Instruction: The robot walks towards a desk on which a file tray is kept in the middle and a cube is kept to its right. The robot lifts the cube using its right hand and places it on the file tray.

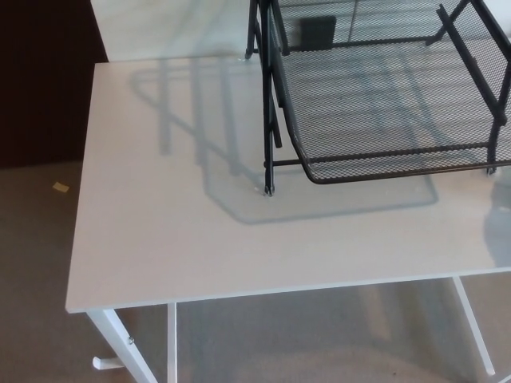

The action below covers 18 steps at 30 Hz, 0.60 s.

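Neither the left hand nor the right hand shows in my head view, so I cannot tell whether their fingers are apart or together.

Closest to me, below the front edge, I see the white leg point(120, 343) of the counter point(160, 231) on the left hand's side. A thin white upright point(172, 343) stands just beside it, and another slanted leg point(473, 327) is over on the right hand's side. Grey carpet point(40, 255) runs under and around them. A small yellow scrap point(61, 187) lies on the carpet, apart from the counter's edge on the left hand's side.

The near half of the white top is bare and carries a faint grey shadow point(200, 128) of wire bars. Farther in, on the right hand's side, the black mesh file tray point(367, 112) stands on the counter. Its front corner post point(269, 163) rests on the top, and the mesh floor is raised above the surface. Black bars of an upper tier point(471, 48) cross over it at the far right, cut off by the frame. Through the mesh at the back I make out a dark rectangular shape point(317, 32); I cannot tell what it is.

I cannot see the cube from here. Beyond the counter's far corner on the left hand's side the background is dark point(40, 80).
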Motion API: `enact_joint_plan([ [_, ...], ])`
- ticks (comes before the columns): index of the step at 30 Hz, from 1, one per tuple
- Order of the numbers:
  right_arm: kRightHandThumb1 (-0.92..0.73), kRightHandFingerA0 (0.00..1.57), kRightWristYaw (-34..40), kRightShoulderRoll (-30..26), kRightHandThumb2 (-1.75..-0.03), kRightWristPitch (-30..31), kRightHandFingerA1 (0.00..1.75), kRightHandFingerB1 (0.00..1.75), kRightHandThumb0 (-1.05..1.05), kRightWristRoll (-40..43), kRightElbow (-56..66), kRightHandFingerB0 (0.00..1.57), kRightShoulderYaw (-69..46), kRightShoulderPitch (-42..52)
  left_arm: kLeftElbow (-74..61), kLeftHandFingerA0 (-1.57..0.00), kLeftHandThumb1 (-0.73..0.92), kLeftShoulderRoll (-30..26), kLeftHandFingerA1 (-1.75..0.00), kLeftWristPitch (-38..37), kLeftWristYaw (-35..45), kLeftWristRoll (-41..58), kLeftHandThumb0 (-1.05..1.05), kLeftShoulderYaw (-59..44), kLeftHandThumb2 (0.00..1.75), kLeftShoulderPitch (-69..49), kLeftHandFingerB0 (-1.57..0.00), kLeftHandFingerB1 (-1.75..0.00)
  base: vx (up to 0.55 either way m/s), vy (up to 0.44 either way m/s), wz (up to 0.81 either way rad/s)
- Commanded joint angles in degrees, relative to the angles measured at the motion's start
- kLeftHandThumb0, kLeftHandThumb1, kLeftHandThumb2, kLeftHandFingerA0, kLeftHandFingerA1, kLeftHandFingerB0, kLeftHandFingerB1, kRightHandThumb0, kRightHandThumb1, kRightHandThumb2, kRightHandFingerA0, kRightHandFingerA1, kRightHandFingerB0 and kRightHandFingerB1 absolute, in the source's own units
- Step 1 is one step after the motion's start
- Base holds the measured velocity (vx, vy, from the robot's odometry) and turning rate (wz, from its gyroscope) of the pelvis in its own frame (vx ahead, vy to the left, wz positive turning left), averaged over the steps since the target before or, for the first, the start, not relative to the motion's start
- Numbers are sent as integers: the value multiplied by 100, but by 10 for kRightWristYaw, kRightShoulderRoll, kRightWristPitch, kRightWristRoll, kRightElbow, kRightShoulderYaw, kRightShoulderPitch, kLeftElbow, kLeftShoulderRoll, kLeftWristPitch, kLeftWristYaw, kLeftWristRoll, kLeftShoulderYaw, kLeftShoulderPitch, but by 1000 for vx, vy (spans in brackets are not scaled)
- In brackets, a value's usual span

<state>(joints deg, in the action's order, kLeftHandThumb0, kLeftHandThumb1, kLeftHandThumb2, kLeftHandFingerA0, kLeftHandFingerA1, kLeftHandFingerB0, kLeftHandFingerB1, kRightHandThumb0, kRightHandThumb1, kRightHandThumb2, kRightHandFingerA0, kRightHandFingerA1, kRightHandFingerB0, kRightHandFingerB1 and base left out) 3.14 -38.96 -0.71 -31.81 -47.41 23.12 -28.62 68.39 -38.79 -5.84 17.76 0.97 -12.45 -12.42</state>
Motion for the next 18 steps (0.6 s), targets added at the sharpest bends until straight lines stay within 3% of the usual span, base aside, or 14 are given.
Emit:
enact_joint_plan([
  [1,-46,0,-250,-18,-74,32,8,25,-42,15,-9,3,26,-28,-1,-52,67,-25,-85,-12,-2,-2,-103,-3,110,2,-28,-72,0,0,0],
  [4,-45,0,-243,-9,-74,41,16,33,-37,29,-9,4,11,-34,1,-49,68,-26,-85,-20,-1,-4,-102,-2,110,1,-27,-72,0,0,0],
  [5,-53,0,-234,-7,-56,41,24,28,-38,30,-9,8,9,-32,-1,-52,67,-26,-87,-22,0,-5,-104,-1,110,0,-28,-74,0,0,0],
  [7,-48,4,-214,-5,-67,37,22,32,-42,31,-1,8,3,-25,-3,-51,68,-28,-86,-25,0,-8,-104,2,111,-2,-27,-74,0,0,0],
  [9,-53,32,-161,-4,-56,22,71,29,-42,18,11,20,3,-9,-1,-50,67,-26,-86,-19,1,-4,-104,-1,110,1,-28,-74,0,0,0],
  [10,-53,32,-142,-1,-56,17,71,29,-42,17,13,20,-1,-4,-2,-50,67,-26,-86,-18,0,-4,-104,-1,110,0,-28,-74,0,0,0],
  [11,-53,45,-99,8,-56,11,85,30,-41,12,10,27,-6,5,-1,-49,92,-25,-92,-17,2,-2,-102,-3,73,1,-25,-78,0,0,0],
  [12,-53,45,-100,7,-56,12,85,30,-41,11,16,27,-8,10,-1,-49,92,-24,-92,-18,2,-2,-102,-3,73,0,-25,-78,0,0,0],
  [13,-54,73,-40,25,-57,2,111,35,-41,11,-1,42,-19,19,3,-52,91,-24,-92,-15,-2,-5,-102,0,73,2,-26,-78,0,0,0],
  [14,-49,82,20,42,-90,0,112,60,-49,-2,-21,43,-20,25,4,-50,90,-22,-94,-14,-3,2,-101,-6,72,3,-26,-79,0,0,0],
  [15,-64,72,35,53,-60,11,133,61,-48,-2,-28,50,-24,25,5,-51,66,-22,-87,-15,-5,1,-103,-5,108,3,-29,-74,0,0,0],
  [16,-67,76,53,62,-60,15,138,83,-50,5,-30,47,-35,30,4,-51,66,-22,-87,-16,-6,-1,-105,-3,109,3,-29,-75,0,0,0],
  [17,-67,76,61,66,-60,16,138,83,-50,7,-31,47,-41,32,4,-51,66,-22,-87,-16,-6,-2,-105,-3,109,4,-29,-75,0,0,0],
  [18,-73,80,78,71,-62,24,138,84,-55,-5,-34,47,-36,33,4,-53,91,-22,-94,-22,-12,-4,-103,-2,72,2,-27,-78,0,0,0],
])
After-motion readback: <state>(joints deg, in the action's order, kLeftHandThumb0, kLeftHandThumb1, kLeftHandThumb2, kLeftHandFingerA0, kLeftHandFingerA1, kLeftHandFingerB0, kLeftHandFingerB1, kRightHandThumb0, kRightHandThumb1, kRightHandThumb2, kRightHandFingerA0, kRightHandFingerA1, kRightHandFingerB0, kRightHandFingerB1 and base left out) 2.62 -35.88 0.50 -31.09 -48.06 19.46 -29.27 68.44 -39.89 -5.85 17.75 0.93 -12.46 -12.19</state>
